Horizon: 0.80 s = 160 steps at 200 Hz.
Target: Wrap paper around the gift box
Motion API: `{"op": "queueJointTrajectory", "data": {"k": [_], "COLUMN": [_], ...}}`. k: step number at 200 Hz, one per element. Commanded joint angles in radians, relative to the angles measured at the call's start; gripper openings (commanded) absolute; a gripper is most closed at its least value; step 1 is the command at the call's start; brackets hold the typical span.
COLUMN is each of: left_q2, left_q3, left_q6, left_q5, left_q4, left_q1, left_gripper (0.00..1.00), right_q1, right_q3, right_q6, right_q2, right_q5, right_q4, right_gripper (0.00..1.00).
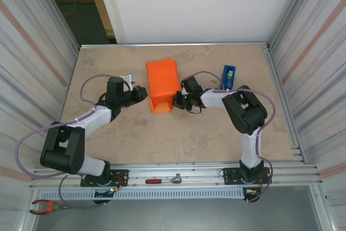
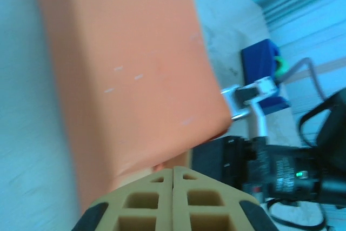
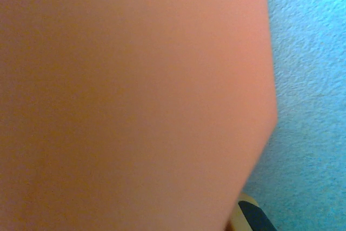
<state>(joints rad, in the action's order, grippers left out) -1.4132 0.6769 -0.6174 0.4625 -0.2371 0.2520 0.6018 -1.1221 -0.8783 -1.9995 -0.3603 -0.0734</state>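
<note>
Left gripper (image 2: 173,190), jaws pressed together and empty, sits just left of the paper (image 1: 162,86). The paper lies lengthwise away from the arms, presumably covering the gift box. Right gripper (image 1: 176,101), closed, touches the paper's near right corner; whether it pinches any paper I cannot tell.

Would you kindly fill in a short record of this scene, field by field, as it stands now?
paper: orange, folded into a bundle, mid-table
left claw: shut, by the bundle's left edge; contact unclear
right claw: shut, at the bundle's near right corner
tape dispenser: blue, right of the bundle, apart from it
table: beige, marbled
red-handled tool: on the near rail, between the arm bases
</note>
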Motion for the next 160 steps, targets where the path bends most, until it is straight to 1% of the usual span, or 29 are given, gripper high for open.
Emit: {"op": "queueJointTrajectory", "data": {"k": [1, 25, 38, 50, 67, 78, 87, 98, 106, 115, 125, 134, 148, 160], "left_q2": [-0.008, -0.079, -0.102, -0.096, -0.076, -0.064, -0.058, -0.064, -0.073, -0.087, -0.103, -0.117, -0.111, -0.095], "left_q3": [-0.049, -0.048, -0.062, -0.086, -0.117, -0.125, -0.125, -0.108, -0.09, -0.083, -0.07, -0.072, -0.104, -0.121], "left_q6": [0.006, 0.026, 0.015, -0.004, -0.023, -0.025, -0.023, -0.016, -0.005, -0.002, -0.006, -0.011, -0.028, -0.029], "left_q5": [-0.024, 0.003, 0.017, 0.025, 0.048, 0.05, 0.038, 0.008, -0.013, -0.034, -0.062, -0.067, -0.073, -0.091], "left_q4": [0.061, 0.033, -0.015, -0.064, -0.14, -0.158, -0.154, -0.111, -0.06, -0.041, -0.003, -0.008, -0.079, -0.097], "left_q1": [-0.031, -0.033, -0.032, -0.031, -0.025, -0.013, -0.001, 0.018, 0.027, 0.036, 0.039, 0.039, 0.044, 0.05], "left_gripper": [0.03, 0.02, 0.04, 0.08, 0.18, 0.22, 0.25, 0.24, 0.23, 0.22, 0.18, 0.18, 0.21, 0.26], "right_q1": [0.005, 0.007, 0.007, 0.007, 0.009, 0.01, 0.012, 0.012, 0.015, 0.014, 0.016, 0.014, 0.014, 0.016], "right_q3": [0.009, 0.009, 0.008, 0.01, 0.012, 0.012, 0.01, 0.012, 0.012, 0.014, 0.015, 0.016, 0.019, 0.021], "right_q6": [0.027, 0.03, 0.031, 0.031, 0.03, 0.03, 0.031, 0.03, 0.033, 0.032, 0.033, 0.032, 0.033, 0.034], "right_q2": [-0.005, -0.007, -0.006, -0.004, -0.001, 0.001, -0.001, -0.001, 0.001, -0.002, -0.001, 0.001, 0.002, 0.002], "right_q5": [0.006, 0.005, 0.004, 0.004, 0.005, 0.003, 0.002, 0.001, 0.001, 0.001, -0.001, -0.001, -0.001, -0.002], "right_q4": [0.02, 0.025, 0.028, 0.03, 0.032, 0.031, 0.032, 0.032, 0.032, 0.032, 0.032, 0.032, 0.032, 0.033], "right_gripper": [0.0, 0.0, 0.0, 0.0, 0.0, 0.0, 0.0, 0.0, 0.0, 0.0, 0.0, 0.0, 0.0, 0.0]}}
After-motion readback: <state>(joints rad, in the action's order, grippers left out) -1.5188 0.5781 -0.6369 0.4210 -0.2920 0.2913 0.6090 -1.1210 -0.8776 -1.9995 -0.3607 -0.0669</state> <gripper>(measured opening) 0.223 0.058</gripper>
